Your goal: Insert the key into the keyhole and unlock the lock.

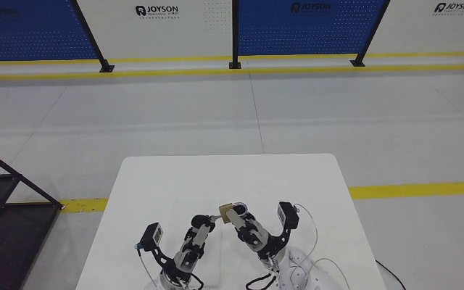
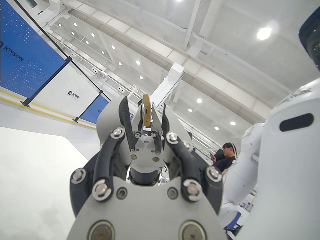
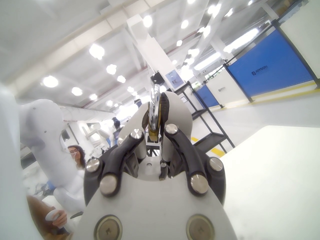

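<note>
Your left gripper (image 2: 144,118) is open and closing just beside the lock (image 3: 153,124) clamped in your right gripper (image 3: 153,111): gripping the key again to turn it seems the step in hand, needing fine alignment

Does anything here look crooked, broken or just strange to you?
Nothing stands out. The lock sits clamped straight in the right gripper, held up over the white table, with no visible damage.
</note>
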`<action>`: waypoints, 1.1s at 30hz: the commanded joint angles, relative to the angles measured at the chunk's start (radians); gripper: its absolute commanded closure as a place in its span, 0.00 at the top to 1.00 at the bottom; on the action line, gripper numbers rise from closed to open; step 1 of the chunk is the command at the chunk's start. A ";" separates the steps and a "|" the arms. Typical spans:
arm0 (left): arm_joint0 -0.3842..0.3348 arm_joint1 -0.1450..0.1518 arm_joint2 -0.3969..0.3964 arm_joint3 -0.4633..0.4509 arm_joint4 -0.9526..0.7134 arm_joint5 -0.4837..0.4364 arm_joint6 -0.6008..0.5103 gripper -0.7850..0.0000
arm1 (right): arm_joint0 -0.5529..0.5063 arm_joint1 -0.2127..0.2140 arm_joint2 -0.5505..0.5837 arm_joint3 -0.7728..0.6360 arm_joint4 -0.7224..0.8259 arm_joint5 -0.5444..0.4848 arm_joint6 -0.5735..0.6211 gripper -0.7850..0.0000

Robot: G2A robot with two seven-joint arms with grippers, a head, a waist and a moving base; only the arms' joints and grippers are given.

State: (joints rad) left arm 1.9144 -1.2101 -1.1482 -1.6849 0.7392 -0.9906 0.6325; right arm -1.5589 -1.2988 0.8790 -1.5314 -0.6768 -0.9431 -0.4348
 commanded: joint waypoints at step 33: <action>0.008 -0.012 -0.012 -0.005 0.033 0.019 -0.026 0.49 | -0.009 -0.009 0.005 0.002 0.008 -0.007 0.073 0.00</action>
State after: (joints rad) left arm 1.9220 -1.2219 -1.1595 -1.6903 0.7744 -0.9708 0.6045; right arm -1.5678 -1.3074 0.8831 -1.5297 -0.6693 -0.9496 -0.3627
